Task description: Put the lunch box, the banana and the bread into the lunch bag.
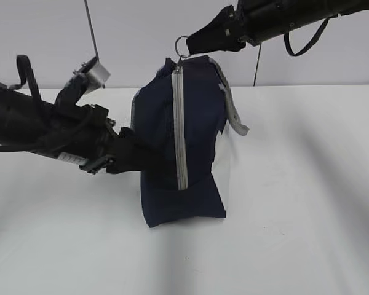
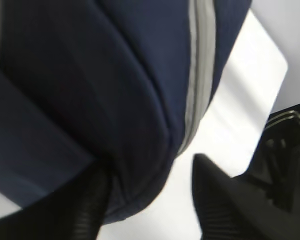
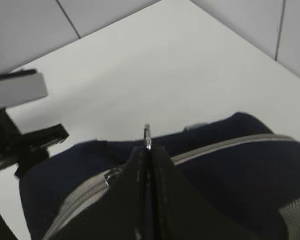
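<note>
So the bag point(image 1: 178, 141) is standing upright mid-desk point(image 1: 295, 215). Right gripper point(image 1: 194, 43) is pinching the zipper ring point(image 1: 182, 44) at its top, left gripper point(image 2: 150, 200) is sitting spread at the bag's left side, about halfway up.

A plain white table point(image 1: 295, 203) fills the lower two thirds of the exterior frame and meets a pale grey wall point(image 1: 141, 37) along a straight edge across the upper middle. One thing stands directly on it: the lunch bag point(image 1: 194, 123), navy blue, upright at the centre of the frame, its base spread flat on the surface with a corner pointing to the lower right. A grey zipper point(image 1: 179, 129) runs down its front, closed along the length that shows, and a grey strap point(image 1: 232, 104) hangs at its upper right. Soft shadows lie on the tabletop at the lower left and far right
</note>
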Controlling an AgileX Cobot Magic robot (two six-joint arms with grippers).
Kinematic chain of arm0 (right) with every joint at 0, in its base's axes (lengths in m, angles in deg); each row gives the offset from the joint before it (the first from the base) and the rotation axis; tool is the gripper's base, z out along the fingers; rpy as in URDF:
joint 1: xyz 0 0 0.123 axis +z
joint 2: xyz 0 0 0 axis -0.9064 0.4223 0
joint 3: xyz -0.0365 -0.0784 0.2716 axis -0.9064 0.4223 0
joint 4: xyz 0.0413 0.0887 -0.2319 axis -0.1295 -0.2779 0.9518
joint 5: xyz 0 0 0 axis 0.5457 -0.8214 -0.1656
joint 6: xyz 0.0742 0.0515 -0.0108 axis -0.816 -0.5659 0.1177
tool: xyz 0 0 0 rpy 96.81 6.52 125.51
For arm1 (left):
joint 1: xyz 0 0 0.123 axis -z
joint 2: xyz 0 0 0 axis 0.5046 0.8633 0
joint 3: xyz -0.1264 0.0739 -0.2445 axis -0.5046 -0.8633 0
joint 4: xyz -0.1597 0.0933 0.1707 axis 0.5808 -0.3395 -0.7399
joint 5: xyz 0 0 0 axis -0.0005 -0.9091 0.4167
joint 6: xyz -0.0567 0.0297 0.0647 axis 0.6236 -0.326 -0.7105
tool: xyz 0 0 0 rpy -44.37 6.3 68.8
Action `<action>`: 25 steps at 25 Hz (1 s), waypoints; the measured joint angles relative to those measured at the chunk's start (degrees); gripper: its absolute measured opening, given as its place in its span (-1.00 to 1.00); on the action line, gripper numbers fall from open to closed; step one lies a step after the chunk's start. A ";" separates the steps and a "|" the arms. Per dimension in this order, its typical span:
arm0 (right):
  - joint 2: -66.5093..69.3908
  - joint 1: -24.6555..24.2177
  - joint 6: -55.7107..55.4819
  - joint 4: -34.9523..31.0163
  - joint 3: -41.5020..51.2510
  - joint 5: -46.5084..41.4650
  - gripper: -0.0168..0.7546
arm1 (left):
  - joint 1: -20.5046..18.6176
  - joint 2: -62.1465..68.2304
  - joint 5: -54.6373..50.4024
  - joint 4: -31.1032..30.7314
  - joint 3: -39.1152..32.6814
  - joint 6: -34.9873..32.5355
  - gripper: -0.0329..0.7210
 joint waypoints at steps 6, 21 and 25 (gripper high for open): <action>0.00 0.00 0.00 4.77 0.00 -8.03 -1.00 | -6.04 -1.93 -7.65 3.79 -0.10 6.22 0.59; 0.00 0.00 -0.36 5.27 0.00 -8.49 -1.00 | -8.82 -1.82 -6.16 3.75 8.30 25.77 0.44; 0.00 0.00 -0.50 5.27 0.00 -8.49 -1.00 | -8.76 0.87 -6.08 3.48 9.75 27.53 0.41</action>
